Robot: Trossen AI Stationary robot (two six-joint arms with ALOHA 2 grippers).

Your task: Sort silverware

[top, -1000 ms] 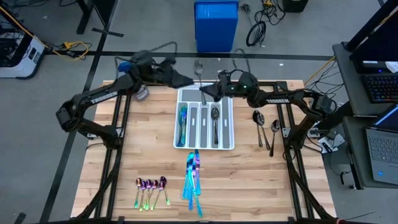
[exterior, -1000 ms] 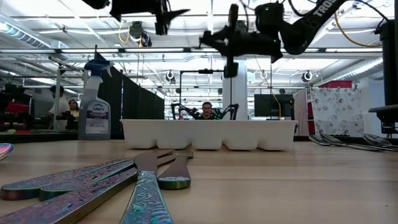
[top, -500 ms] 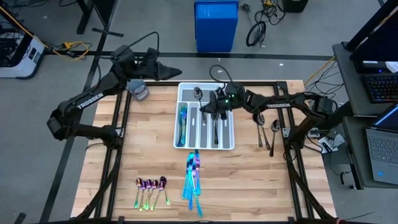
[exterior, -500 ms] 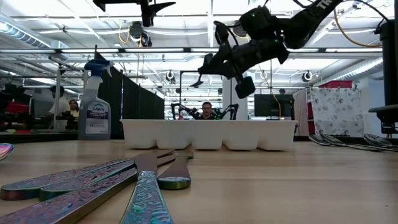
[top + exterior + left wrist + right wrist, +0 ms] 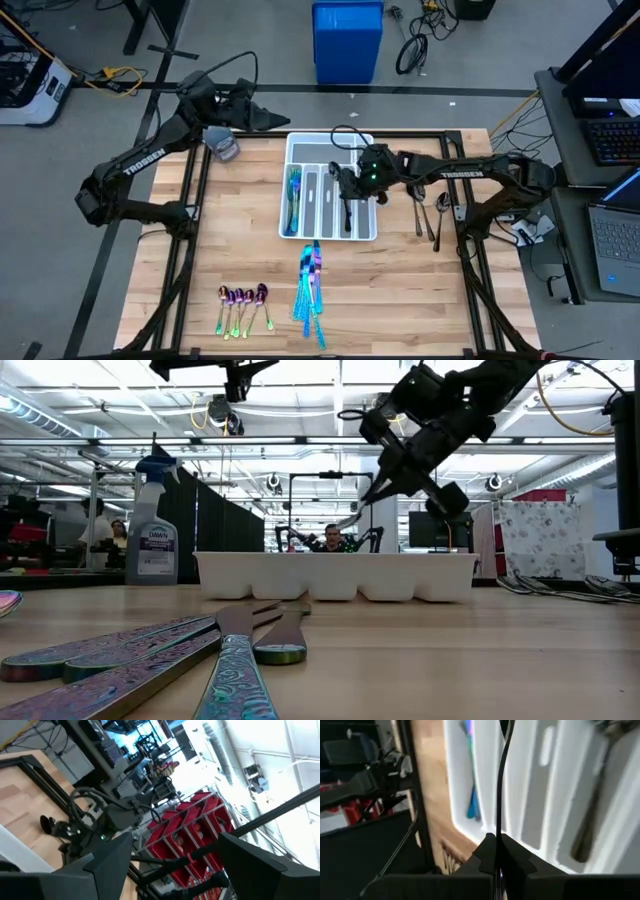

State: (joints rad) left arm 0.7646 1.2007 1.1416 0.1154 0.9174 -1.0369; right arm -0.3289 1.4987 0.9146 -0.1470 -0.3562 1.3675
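The right gripper (image 5: 347, 186) hangs over the tray (image 5: 366, 232), clamped on a dark spoon (image 5: 500, 780). The left gripper (image 5: 283, 117) waits with fingers apart beyond the tray's far left corner.

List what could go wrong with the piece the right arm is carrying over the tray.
1. The right gripper is shut on a thin dark spoon held by its handle end; it may swing or slip out.
2. It hangs above the white tray, where a dark spoon already lies; it could land across a divider or in the forks' slot.

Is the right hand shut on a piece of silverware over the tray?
Yes. The right hand is shut on a thin dark spoon handle, held over the white tray.
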